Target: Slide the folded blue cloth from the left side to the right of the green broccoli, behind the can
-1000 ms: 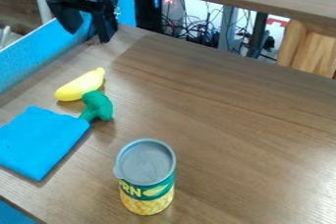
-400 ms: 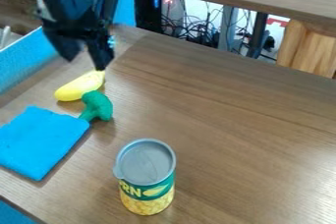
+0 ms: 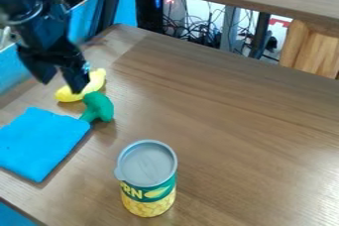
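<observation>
The can (image 3: pixel 148 185) stands upright, its contents hidden. The gripper (image 3: pixel 63 84), fingers wide apart, partly covers the banana (image 3: pixel 97 79); the left edge cuts off the cloth (image 3: pixel 41 143).

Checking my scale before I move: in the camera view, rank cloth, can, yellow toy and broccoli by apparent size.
1. Cloth and can: too alike to rank; can stands nearer the camera.
2. Yellow toy and broccoli: both smaller, too close to rank; hand partly covers the toy.
</observation>
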